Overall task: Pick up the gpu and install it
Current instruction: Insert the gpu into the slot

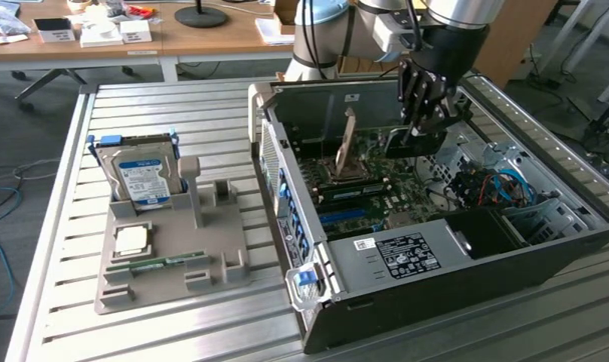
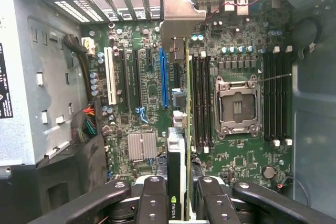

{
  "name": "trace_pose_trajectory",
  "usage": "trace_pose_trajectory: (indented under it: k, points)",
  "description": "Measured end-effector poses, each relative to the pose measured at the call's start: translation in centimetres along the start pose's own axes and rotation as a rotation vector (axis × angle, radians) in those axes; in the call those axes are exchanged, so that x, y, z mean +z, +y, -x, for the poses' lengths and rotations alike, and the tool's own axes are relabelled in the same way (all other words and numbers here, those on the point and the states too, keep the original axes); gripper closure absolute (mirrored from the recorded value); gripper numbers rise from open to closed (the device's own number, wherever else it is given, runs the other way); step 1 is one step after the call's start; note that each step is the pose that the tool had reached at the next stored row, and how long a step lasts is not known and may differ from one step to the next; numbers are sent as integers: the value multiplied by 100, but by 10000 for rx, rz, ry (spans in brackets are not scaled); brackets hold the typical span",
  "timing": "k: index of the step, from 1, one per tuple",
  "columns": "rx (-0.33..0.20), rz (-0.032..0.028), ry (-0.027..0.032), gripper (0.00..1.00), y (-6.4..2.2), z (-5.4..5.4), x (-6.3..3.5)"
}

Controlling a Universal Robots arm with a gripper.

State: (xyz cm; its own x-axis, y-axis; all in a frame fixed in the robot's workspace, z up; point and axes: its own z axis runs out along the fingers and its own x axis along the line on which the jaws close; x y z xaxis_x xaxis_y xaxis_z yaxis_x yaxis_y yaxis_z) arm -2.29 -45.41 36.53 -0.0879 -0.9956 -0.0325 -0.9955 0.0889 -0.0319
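Green laminate, edge-on: the gpu (image 2: 187, 108) hangs upright inside the open case (image 1: 466, 294), above the motherboard (image 2: 152, 93) and not yet seated. The gripper (image 2: 181, 205) is narrowed onto it, with black ribbed fingers (image 2: 152, 200) on either face near the fan end. From the exterior view I see the same grip, about level with the rim of the case at its far side.

Hazards, as I judge them from here:
- Offset. The card's edge appears to lie just beside the long blue slot (image 2: 164, 77), toward the memory slots (image 2: 202, 98). If it comes down there, the contacts would land on bare board or a slot latch rather than in the slot.
- Bracket. The silver end bracket (image 2: 176, 14) is bent sheet metal with hard corners and sits close to the perforated rear wall. It could catch there and lever the card out of square.
- Slip. The cooler face is smooth black plastic, so seating pressure could slide or tilt the card between the fingers.

Surfaces: the board is matt green, studded with small cylindrical capacitors. A finned silver heatsink (image 2: 142, 145) sits near the gripper and an open square processor socket (image 2: 236, 106) lies beyond the memory slots. Outside the case, a label-faced hard drive (image 1: 139, 177) stands in a grey moulded holder (image 1: 214, 234) on the ribbed aluminium counter (image 1: 163, 113).
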Motion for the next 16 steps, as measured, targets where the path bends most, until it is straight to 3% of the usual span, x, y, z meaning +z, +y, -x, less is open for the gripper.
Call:
trace_pose_trajectory:
  k: [16]
  points:
    - [-1,0,2,73,4,-4,142]
